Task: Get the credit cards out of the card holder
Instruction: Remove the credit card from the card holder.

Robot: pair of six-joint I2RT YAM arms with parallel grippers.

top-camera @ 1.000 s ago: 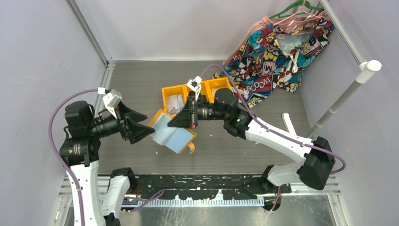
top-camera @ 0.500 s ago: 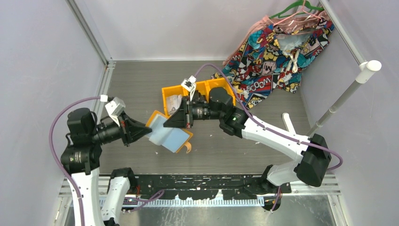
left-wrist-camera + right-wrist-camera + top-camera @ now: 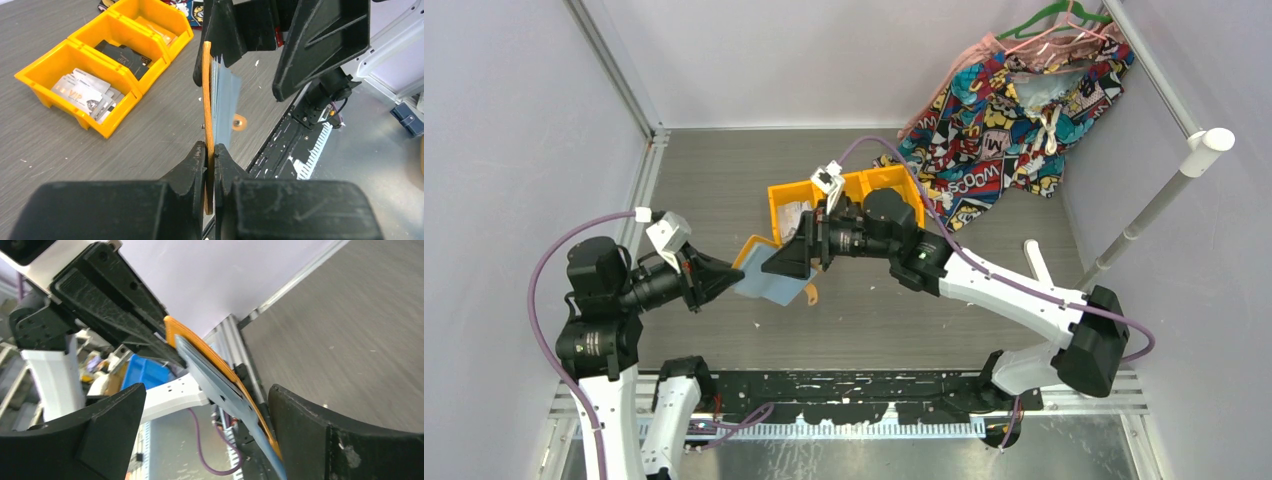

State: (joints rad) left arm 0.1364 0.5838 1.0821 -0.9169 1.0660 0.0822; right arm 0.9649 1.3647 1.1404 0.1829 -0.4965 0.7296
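Card holder (image 3: 206, 100) pinched edge-on in tightly closed left claw (image 3: 210, 150); right claw (image 3: 207, 407) gaping wide, empty, straddling its far end.

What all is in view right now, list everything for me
card holder: one, orange with pale blue pockets, held up off the table between the arms
bins: three, orange, side by side at mid-table
pale credit cards: several, silvery, in the end bin nearest the left arm
dark credit cards: a few, black, in the middle bin
garment: one, comic print, hanging at the back right corner
pole: one, white, right side
table: one, grey
left gripper: shut on card holder's orange cover
right gripper: open, jaws either side of the holder's pages
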